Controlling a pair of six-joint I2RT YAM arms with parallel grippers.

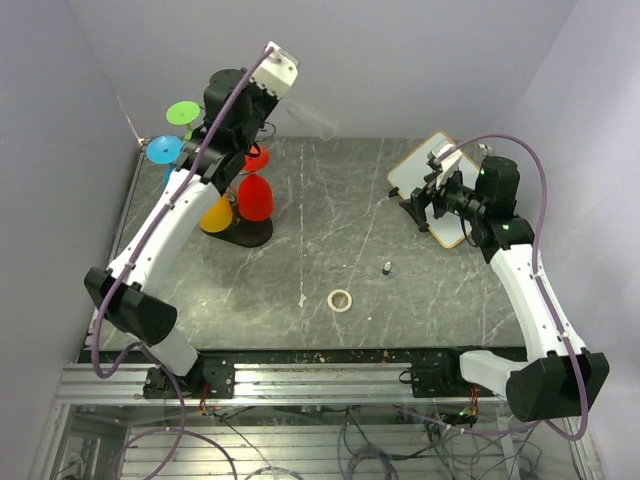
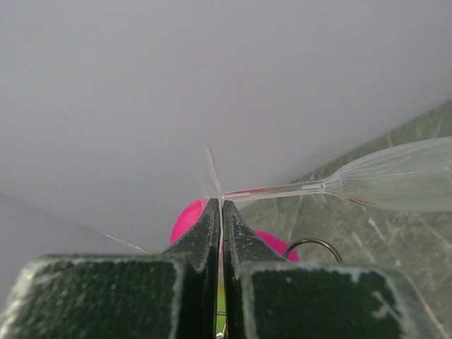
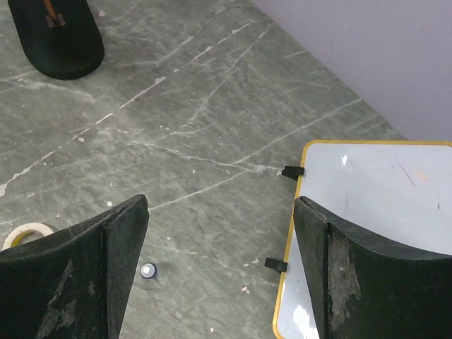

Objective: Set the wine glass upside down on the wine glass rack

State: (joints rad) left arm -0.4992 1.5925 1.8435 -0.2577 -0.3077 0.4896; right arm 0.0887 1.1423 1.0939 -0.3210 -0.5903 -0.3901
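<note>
- The wine glass point(image 2: 402, 176) is clear and is held in the air, lying nearly on its side. Its thin stem runs from the flat foot out to the bowl, which points away to the right in the left wrist view.
- The left gripper point(image 2: 221, 205) is pressed together on the edge of the glass's foot, pinching it between the two dark fingertips.
- The left arm is raised high at the back left of the worktop point(image 1: 330, 220), above the wine glass rack point(image 1: 245, 232).
- The rack stands on its black oval base and carries coloured glasses: a green one point(image 1: 183, 112), a blue one point(image 1: 163, 150), a yellow one point(image 1: 215, 213) and a red one point(image 1: 255, 197).
- In the left wrist view a curled wire ring point(image 2: 314, 244) of the rack and a pink-red rounded shape point(image 2: 187, 222) show just below the fingertips.
- The right gripper point(image 3: 219, 268) is spread wide and holds nothing. It hangs over the right side of the worktop, at the edge of a yellow-framed whiteboard point(image 3: 374, 198).
- A roll of tape point(image 1: 340, 300) and a small dark cap-like object point(image 1: 387, 267) lie on the worktop between the arms.
</note>
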